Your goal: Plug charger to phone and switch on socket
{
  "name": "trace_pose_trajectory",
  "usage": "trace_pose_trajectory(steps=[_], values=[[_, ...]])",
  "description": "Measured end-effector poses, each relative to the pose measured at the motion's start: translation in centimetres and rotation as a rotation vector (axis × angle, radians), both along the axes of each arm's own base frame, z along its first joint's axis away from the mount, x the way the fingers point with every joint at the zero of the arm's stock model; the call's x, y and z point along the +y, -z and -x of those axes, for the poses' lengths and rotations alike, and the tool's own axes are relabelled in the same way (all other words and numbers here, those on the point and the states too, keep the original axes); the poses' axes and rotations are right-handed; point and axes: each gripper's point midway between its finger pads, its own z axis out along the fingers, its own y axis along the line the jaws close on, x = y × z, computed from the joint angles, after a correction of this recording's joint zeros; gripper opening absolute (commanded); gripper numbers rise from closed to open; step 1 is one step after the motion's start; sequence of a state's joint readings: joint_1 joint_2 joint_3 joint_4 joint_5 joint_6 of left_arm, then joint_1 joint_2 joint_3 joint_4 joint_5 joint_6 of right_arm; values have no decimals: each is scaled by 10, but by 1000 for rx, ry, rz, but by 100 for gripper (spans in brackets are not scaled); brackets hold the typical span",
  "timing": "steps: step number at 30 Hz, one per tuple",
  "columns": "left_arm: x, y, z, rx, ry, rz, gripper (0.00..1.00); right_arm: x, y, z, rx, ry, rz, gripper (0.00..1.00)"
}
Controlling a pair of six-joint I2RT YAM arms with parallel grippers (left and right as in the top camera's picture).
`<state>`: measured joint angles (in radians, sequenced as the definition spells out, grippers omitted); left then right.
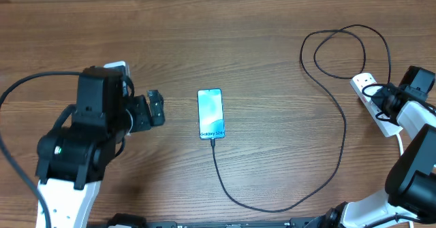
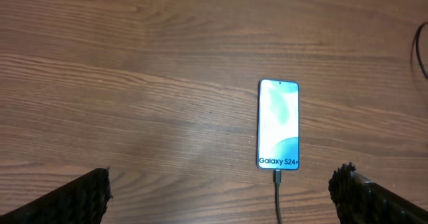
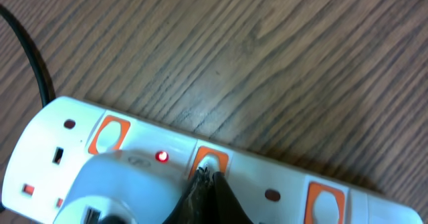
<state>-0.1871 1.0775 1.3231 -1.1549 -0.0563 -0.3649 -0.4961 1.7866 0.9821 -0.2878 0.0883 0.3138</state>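
The phone (image 1: 210,114) lies flat mid-table, its screen lit light blue with "Galaxy S24+" at the near end (image 2: 278,124). The charger (image 1: 343,134), a thin black cable, has its plug tip (image 2: 277,178) seated in the phone's near end. It curves across the table and loops up to the white socket (image 1: 371,95) at the right. My left gripper (image 1: 155,109) hovers left of the phone, open and empty. My right gripper (image 3: 208,176) is shut, its tips pressing an orange-framed white switch on the socket (image 3: 321,184). A red light (image 3: 162,157) glows beside that switch.
A white adapter (image 3: 114,190) sits plugged into the strip. The cable forms a wide loop (image 1: 344,51) behind the strip. A small white part (image 1: 117,67) shows on my left arm. The strip's thick white cord (image 1: 400,141) runs toward the right arm's base.
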Motion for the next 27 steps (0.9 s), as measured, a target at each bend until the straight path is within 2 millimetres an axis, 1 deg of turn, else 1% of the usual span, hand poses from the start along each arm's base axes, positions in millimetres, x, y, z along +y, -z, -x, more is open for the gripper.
trace_pose_trajectory(steps=[5, 11, 14, 19, 21, 22, 23, 25, 27], values=[[6, -11, 11, -41, -16, -7, 100, 6, 0, 4, 23, -8, -15, 4], [12, -25, 30, -94, -27, -9, 100, 14, 0, 13, 62, 7, -38, 4], [15, -37, 41, -150, -31, -1, 100, 20, -1, 19, 87, 36, -46, 4], [27, -64, 69, -289, -60, 1, 100, 25, -6, 34, 113, 78, -55, 4], [33, -74, 82, -348, -77, 0, 100, 26, -17, 37, 96, 86, -49, 4], [36, -79, 89, -381, -87, 0, 100, 25, -28, 36, 69, 89, -39, 4], [39, -83, 96, -407, -95, -1, 100, 25, -39, 35, 41, 91, -28, 4], [46, -90, 110, -460, -117, -4, 100, 25, -68, 35, -29, 94, -1, 4], [52, -93, 121, -490, -137, -9, 100, 27, -94, 35, -92, 91, 25, 4]])
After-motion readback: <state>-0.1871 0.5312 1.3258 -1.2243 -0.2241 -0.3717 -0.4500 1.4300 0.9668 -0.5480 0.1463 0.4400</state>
